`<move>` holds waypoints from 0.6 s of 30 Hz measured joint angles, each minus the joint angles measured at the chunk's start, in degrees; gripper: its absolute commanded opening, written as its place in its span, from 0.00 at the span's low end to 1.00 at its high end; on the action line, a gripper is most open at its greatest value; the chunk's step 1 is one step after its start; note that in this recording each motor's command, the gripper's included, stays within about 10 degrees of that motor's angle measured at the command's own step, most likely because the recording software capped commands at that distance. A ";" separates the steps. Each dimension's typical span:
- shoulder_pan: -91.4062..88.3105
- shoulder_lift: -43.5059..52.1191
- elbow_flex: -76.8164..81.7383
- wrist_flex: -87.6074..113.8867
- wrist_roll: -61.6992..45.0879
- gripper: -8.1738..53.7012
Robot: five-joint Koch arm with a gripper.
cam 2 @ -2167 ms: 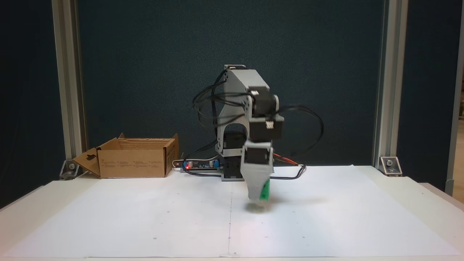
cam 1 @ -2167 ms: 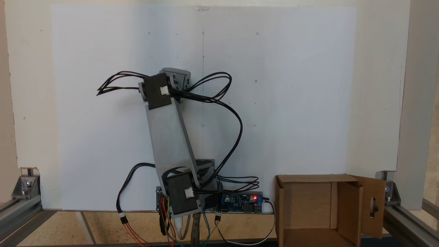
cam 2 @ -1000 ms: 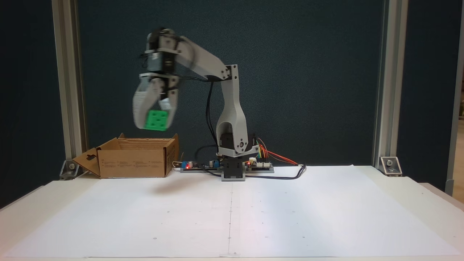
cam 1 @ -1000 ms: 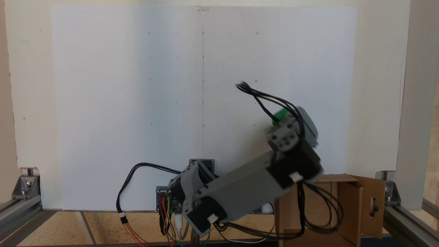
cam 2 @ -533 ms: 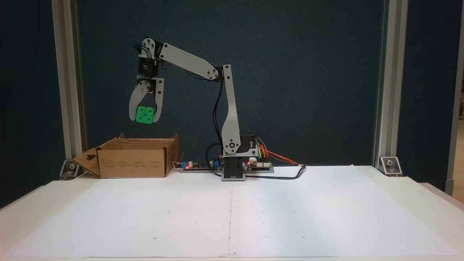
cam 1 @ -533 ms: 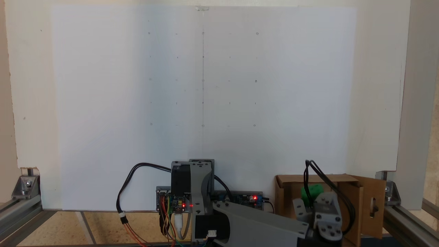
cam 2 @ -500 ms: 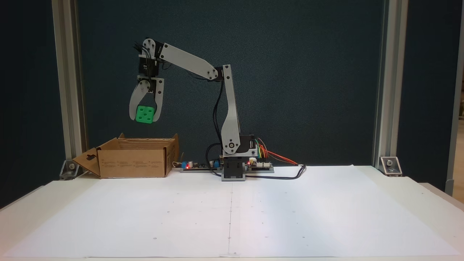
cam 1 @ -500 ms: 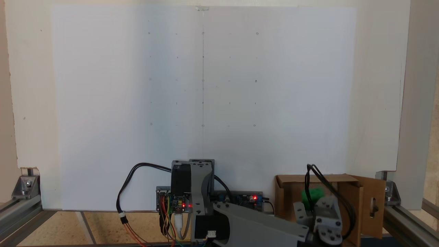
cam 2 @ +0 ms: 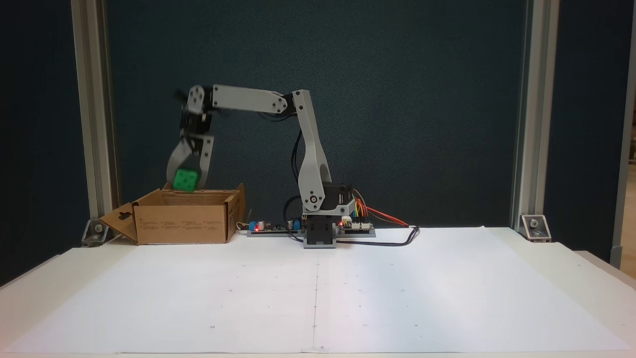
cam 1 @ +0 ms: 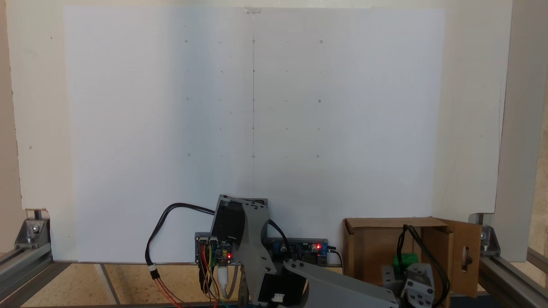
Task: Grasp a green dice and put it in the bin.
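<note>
The green dice (cam 2: pixel 186 180) is held between the two grey fingers of my gripper (cam 2: pixel 187 185), just above the open top of the bin (cam 2: pixel 181 223), a brown cardboard box at the left of this fixed view. Seen from above, the green dice (cam 1: pixel 405 260) sits over the bin's (cam 1: pixel 370 250) interior, partly covered by the wrist and black cables. The bin's flap with the keyhole cutout (cam 1: pixel 466 256) stands open to the right in that view.
A white paper sheet (cam 2: pixel 318 293) covers the table. The arm's base (cam 2: pixel 318 233) and circuit boards with red lights (cam 2: pixel 268 227) stand at the table's back, next to the bin. Aluminium frame posts (cam 2: pixel 94 124) rise at the back corners.
The arm lifted the dice off the paper, swung it across to the bin, and over the last half second lowered it to just above the bin's opening.
</note>
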 measured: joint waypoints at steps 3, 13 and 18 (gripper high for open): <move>1.32 -0.88 3.69 -5.19 -1.49 0.32; 2.99 -1.14 8.96 -7.91 -3.78 0.66; 3.69 -1.05 8.88 -8.00 -3.78 0.71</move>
